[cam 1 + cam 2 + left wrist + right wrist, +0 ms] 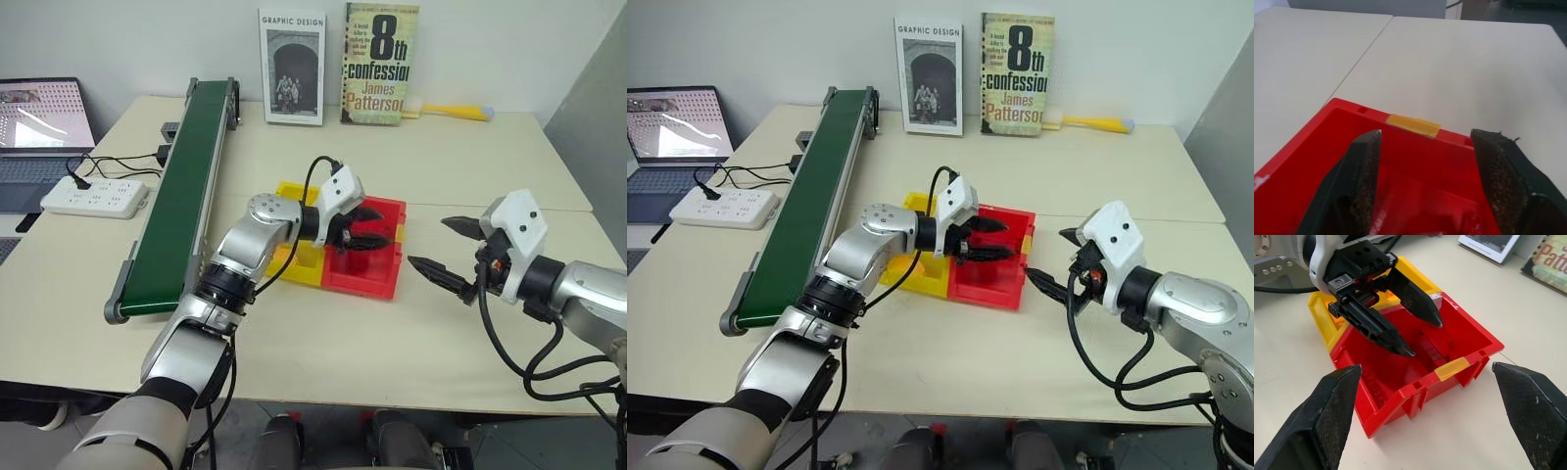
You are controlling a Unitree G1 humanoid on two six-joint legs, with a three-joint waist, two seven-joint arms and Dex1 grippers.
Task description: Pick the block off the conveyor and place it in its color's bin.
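as i read it: release step, over the red bin (1469,340).
left gripper (1425,335): jaws apart, empty, over the bin's hollow.
block: i cannot pick it out, red on red.
right gripper (443,245): spread, empty, standing aside.
conveyor (181,201): bare.

We see bright, even indoor light across the pale surface (460,176), with soft, faint shadows under the red bin (377,259) and beside the conveyor (181,211). The laptop screen (44,113) glows washed-out. In the left wrist view the left tool (1425,196) and bin floor look soft and smeared up close. The right wrist view is sharper, with mild sheen on the red plastic.
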